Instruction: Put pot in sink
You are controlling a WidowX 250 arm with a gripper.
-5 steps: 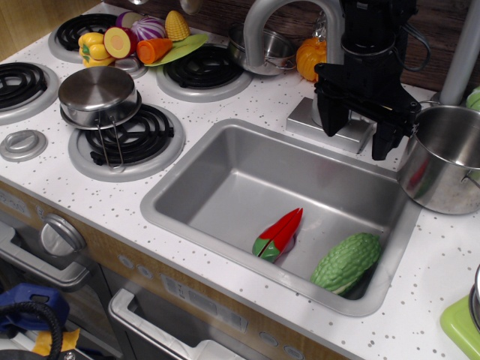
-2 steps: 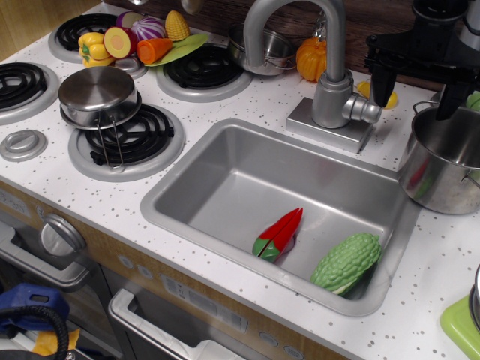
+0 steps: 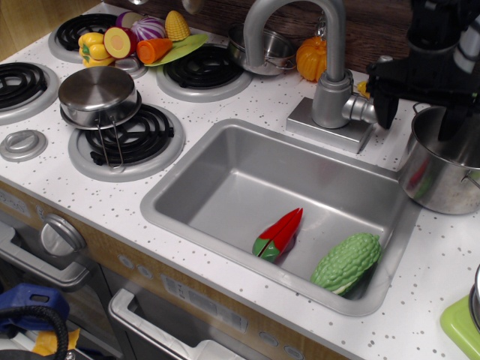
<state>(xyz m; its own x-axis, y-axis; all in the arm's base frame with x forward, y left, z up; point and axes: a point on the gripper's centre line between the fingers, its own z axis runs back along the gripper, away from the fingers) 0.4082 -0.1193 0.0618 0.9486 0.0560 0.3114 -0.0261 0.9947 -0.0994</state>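
Pot (image 3: 444, 166) upright on the speckled worktop (image 3: 247, 101), just right of the sink (image 3: 232, 180), far right in the scene. End effector (image 3: 420, 112) black, fingers spread wide, hanging above the pot's left rim: one finger (image 3: 388, 105) outside the wall, the other (image 3: 451, 120) over the opening. Inside the sink, red pepper (image 3: 278, 233) and bumpy green gourd (image 3: 346, 262) at the near right. Tap (image 3: 330, 75) behind the far edge. Upturned pan (image 3: 99, 94) on a left burner.
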